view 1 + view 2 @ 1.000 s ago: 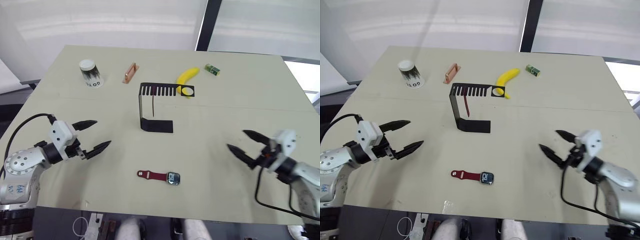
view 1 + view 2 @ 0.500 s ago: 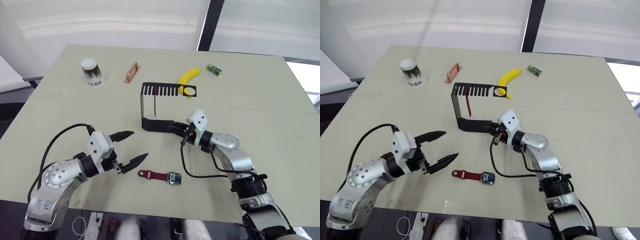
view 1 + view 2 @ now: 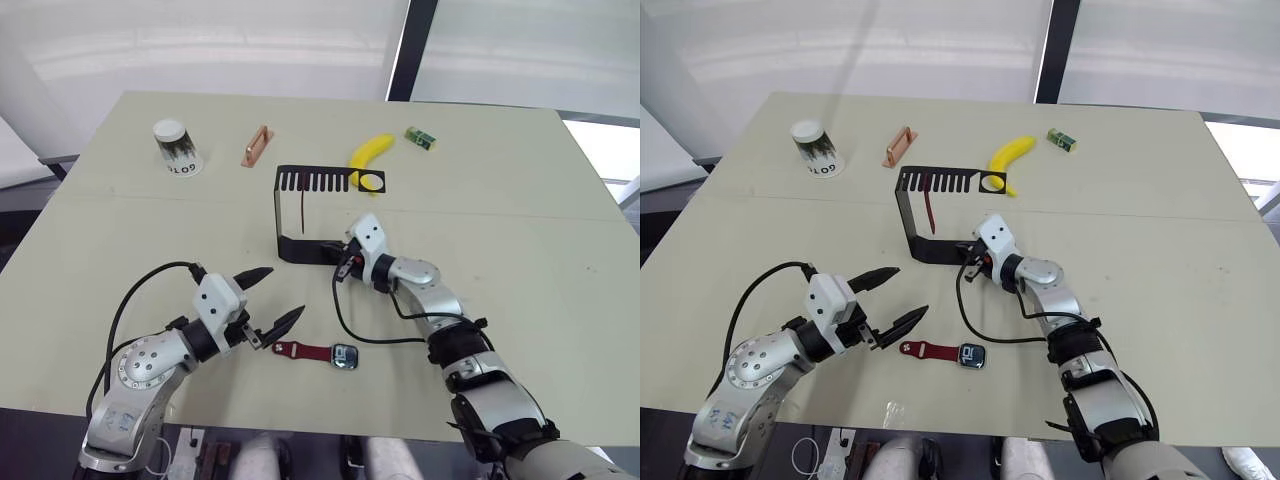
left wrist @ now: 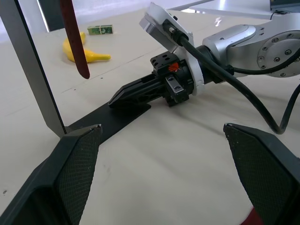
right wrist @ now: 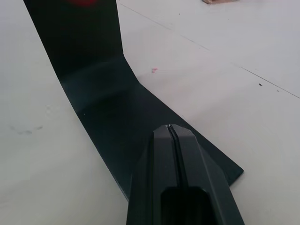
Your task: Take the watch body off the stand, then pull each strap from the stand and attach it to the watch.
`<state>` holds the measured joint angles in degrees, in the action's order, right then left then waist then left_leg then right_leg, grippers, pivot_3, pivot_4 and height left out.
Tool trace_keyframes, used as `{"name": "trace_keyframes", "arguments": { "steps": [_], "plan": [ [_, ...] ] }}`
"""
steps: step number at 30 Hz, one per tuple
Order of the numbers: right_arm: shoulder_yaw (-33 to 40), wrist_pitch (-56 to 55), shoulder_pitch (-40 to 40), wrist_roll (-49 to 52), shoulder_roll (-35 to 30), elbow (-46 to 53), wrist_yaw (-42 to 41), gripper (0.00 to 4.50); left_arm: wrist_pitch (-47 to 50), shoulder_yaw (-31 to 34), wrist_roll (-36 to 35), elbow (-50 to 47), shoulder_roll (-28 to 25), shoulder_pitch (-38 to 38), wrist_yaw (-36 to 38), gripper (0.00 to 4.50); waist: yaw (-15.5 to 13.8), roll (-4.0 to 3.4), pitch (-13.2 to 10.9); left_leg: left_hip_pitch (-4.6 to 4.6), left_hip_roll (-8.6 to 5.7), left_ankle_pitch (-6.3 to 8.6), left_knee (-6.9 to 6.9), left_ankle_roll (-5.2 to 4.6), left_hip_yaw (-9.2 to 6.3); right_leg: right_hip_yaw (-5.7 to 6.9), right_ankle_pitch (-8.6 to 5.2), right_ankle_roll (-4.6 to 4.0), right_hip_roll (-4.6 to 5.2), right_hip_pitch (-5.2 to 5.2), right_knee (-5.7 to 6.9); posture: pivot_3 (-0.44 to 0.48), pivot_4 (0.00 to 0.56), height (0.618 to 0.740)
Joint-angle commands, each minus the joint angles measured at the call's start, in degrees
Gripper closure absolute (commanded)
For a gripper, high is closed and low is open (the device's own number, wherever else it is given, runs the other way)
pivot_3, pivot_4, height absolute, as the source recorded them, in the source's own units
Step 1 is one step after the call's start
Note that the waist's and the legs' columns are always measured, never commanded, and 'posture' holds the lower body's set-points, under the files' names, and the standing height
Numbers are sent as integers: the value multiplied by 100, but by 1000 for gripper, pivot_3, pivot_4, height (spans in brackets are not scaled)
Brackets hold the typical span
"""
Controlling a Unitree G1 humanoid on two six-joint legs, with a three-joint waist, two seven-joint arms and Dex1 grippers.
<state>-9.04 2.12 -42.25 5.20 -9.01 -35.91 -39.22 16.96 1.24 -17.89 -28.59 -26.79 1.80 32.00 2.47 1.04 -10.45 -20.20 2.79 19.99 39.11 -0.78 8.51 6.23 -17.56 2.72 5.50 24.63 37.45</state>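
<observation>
Along the far side of the pale wooden table (image 3: pixel 520 250), an upturned white paper cup with black print (image 3: pixel 175 148) is standing at the left, a small copper-coloured bar (image 3: pixel 255 146) is lying beside it, then a yellow banana (image 3: pixel 369 152) and a small green packet (image 3: pixel 421 138) further right. The banana's near end is sitting just behind the round hole in the top arm of the thin black metal stand (image 3: pixel 300 218), which is standing upright mid-table, its flat base pointing toward the right arm. One narrow dark red strap (image 3: pixel 929 212) is hanging from the comb slots, dangling free above the base.

The left claw (image 3: pixel 272 299) is hovering low over the table with its two black fingers spread wide and holding nothing, just left of the watch. The right claw (image 3: pixel 333 250) is resting with its fingers pressed together on the free end of the stand's base; nothing can be seen between them. Its black cable is looping over the table between stand and watch.

Near the front edge, the small grey-rimmed watch body (image 3: pixel 346 356) is lying flat, screen up with light digits showing, and the other dark red strap (image 3: pixel 304 351) is already joined to its left side, stretched toward the left claw.
</observation>
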Motion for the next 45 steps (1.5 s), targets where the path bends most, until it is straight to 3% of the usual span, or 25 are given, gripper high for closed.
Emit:
{"name": "trace_keyframes", "arguments": {
  "steps": [1, 6, 10, 21, 26, 45],
  "plan": [
    [13, -95, -21, -92, 61, -419, -21, 4481, -105, -135, 220, -40, 211, -166, -300, 0, 2, 0, 0, 1, 0, 0, 0, 0, 0, 0, 0, 0, 0, -1, 0, 0, 150, 729],
    [4, -95, 109, -51, 45, -347, -156, 4481, -95, -392, 464, -61, 574, -404, -616, 0, -4, 1, 2, 2, 0, 0, 0, 0, -2, 0, 0, 0, 1, -4, 0, 0, 150, 729],
    [-28, 7, 182, -25, 41, -214, -279, 4500, 35, -523, 726, -182, 906, -620, -1054, 1356, -2, 1, 3, 3, 0, 0, 0, 0, -2, 1, 0, 0, 1, -5, 0, 0, 150, 729],
    [-96, 209, 263, -38, 30, 54, -464, 4500, 854, -767, 1318, 38, 1541, -1662, -1991, 1356, -4, 1, 3, 3, 1, -1, -1, 1, -3, 3, 0, 0, 0, -5, 1, 0, 150, 729],
    [-103, 273, 305, -34, 32, 195, -471, 4500, 1151, -853, 1469, 113, 1789, -1792, -2245, 1356, -11, 1, 3, 3, 0, -1, -1, 1, -3, 3, 0, 0, 0, -5, 0, 0, 150, 729],
    [-243, 449, 539, -47, 37, 612, -495, 4500, 163, -856, 1649, 1531, 2179, -2282, -2357, 1356, -74, 1, 3, 1, 0, -1, -2, 1, -3, 6, 0, 0, 1, -4, -5, 0, 150, 729]
  ]
}}
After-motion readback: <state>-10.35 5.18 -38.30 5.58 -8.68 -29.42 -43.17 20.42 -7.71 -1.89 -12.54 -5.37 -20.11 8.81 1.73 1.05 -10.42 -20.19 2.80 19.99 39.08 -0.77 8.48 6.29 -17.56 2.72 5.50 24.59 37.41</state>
